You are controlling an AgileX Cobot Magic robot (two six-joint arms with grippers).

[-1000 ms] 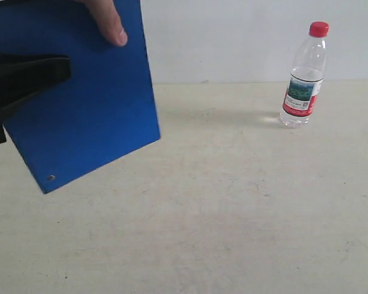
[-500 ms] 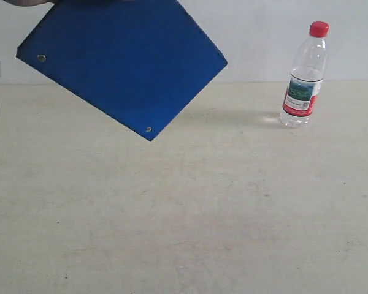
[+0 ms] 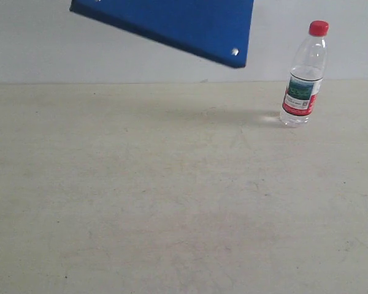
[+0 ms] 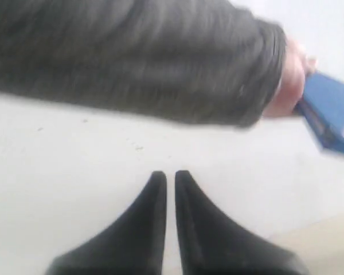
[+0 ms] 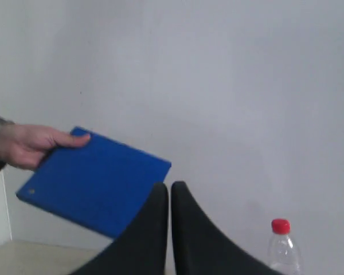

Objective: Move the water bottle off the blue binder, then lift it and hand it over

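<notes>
Ext view: water bottle [image 3: 303, 76] stands upright on the table [image 3: 172, 202], far right, close to the wall [image 3: 37, 49], red cap [image 3: 319, 28] on. Blue binder [image 3: 172, 23] is up in the air, left of the bottle, tilted, its low corner w/ a silver rivet [image 3: 235, 52] nearest the bottle. Binder & bottle are well apart, no contact. What holds the binder is cut off by the frame edge here.

R wrist view fills that in: a person's hand [image 5: 28, 146] grips the binder by one edge, thumb on the flat face. Bottle's cap & neck show beyond the right gripper [image 5: 169, 186], whose fingers sit almost together w/ only a thin slit, nothing between them.

L wrist view: blurred grey sleeve [image 4: 132, 57] crosses the frame, the hand at its end on the binder's edge. Left gripper [image 4: 169, 173] likewise narrow, slim gap, holding nothing. No bottle in this view.
</notes>
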